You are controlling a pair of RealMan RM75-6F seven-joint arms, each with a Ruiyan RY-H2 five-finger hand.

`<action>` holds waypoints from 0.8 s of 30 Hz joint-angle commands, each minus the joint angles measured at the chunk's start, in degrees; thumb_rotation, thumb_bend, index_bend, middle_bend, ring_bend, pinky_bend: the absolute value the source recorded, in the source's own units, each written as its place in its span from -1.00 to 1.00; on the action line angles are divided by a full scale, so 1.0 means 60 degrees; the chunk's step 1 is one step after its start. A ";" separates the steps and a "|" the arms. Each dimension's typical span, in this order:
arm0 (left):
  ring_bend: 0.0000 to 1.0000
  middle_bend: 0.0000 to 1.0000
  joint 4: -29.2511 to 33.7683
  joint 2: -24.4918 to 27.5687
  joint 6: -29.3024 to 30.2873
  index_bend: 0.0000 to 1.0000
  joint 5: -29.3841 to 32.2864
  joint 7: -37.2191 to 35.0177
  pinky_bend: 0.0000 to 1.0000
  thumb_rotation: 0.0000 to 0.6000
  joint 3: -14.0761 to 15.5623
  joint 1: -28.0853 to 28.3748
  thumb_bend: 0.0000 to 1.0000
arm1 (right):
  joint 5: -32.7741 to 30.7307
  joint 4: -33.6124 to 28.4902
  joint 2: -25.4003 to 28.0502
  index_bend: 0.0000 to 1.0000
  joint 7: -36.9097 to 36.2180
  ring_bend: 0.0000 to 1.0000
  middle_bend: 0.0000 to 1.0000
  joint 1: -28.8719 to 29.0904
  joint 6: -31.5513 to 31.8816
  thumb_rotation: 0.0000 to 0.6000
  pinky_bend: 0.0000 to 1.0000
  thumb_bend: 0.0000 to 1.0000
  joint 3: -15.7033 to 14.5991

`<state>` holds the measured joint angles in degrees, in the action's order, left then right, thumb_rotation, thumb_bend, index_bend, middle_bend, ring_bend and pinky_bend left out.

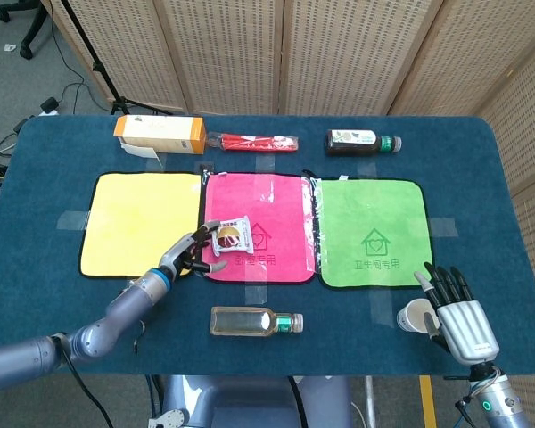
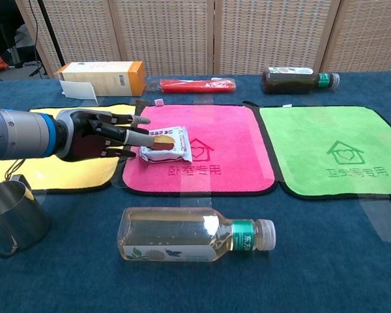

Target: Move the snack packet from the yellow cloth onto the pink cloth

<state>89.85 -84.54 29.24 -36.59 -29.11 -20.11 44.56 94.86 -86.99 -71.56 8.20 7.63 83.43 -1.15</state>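
Note:
The snack packet [image 1: 229, 237] [image 2: 166, 145], white with a brown picture, lies tilted over the left part of the pink cloth [image 1: 267, 192] [image 2: 221, 127]. My left hand [image 1: 185, 254] [image 2: 91, 135] reaches in from the left across the border of the yellow cloth [image 1: 134, 223] [image 2: 52, 175], and its fingertips [image 2: 142, 137] push the packet's left end. My right hand [image 1: 459, 314] rests at the table's front right, fingers spread and holding nothing; the chest view does not show it.
A clear bottle [image 1: 254, 322] [image 2: 195, 235] lies in front of the pink cloth. A metal cup [image 2: 10, 215] stands at the front left. A white cup [image 1: 414, 315] is beside my right hand. Green cloth [image 1: 370, 232], orange box [image 1: 160, 134], red packet [image 1: 254, 141] and dark bottle [image 1: 361, 142] lie further back.

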 commanded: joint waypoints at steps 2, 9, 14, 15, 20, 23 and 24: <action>-1.00 -1.00 0.0285 0.0316 0.0010 -1.00 -0.0159 -0.0075 -1.00 1.00 -0.0166 -0.0156 -0.46 | 0.0014 -0.0001 0.0000 -1.00 0.0006 -1.00 -1.00 -0.0002 0.0006 1.00 -1.00 0.14 -0.0006; -1.00 -1.00 0.1298 0.1524 0.0091 -1.00 -0.0606 -0.0395 -1.00 1.00 -0.0828 -0.0653 -0.46 | 0.0049 -0.0030 0.0004 -1.00 0.0044 -1.00 -1.00 -0.0016 0.0029 1.00 -1.00 0.14 -0.0025; -1.00 -1.00 0.2027 0.2250 0.0669 -1.00 -0.1551 -0.0398 -1.00 1.00 -0.1109 -0.1268 -0.46 | 0.0068 -0.0051 0.0011 -1.00 0.0049 -1.00 -1.00 -0.0026 0.0055 1.00 -1.00 0.14 -0.0027; -1.00 -1.00 0.2111 0.2326 0.0821 -1.00 -0.1738 -0.0333 -1.00 1.00 -0.1109 -0.1353 -0.46 | 0.0074 -0.0052 0.0012 -1.00 0.0049 -1.00 -1.00 -0.0027 0.0058 1.00 -1.00 0.14 -0.0029; -1.00 -1.00 0.3060 0.3039 0.2418 -1.00 -0.3779 0.0492 -1.00 1.00 -0.0670 -0.2331 -0.47 | 0.0115 -0.0057 0.0005 -1.00 0.0070 -1.00 -1.00 -0.0038 0.0085 1.00 -1.00 0.14 -0.0045; -1.00 -1.00 0.3287 0.3280 0.3527 -1.00 -0.5147 0.1504 -1.00 1.00 -0.0038 -0.2885 -0.47 | 0.0149 -0.0062 0.0001 -1.00 0.0096 -1.00 -1.00 -0.0057 0.0134 1.00 -1.00 0.14 -0.0050; -1.00 -1.00 0.3342 0.3268 0.3962 -1.00 -0.5574 0.1818 -1.00 1.00 0.0192 -0.3090 -0.47 | 0.0158 -0.0063 0.0000 -1.00 0.0102 -1.00 -1.00 -0.0063 0.0150 1.00 -1.00 0.14 -0.0051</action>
<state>107.38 -66.98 45.72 -62.30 -24.49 -23.05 30.40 95.79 -87.37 -71.56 8.79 7.27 84.31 -1.45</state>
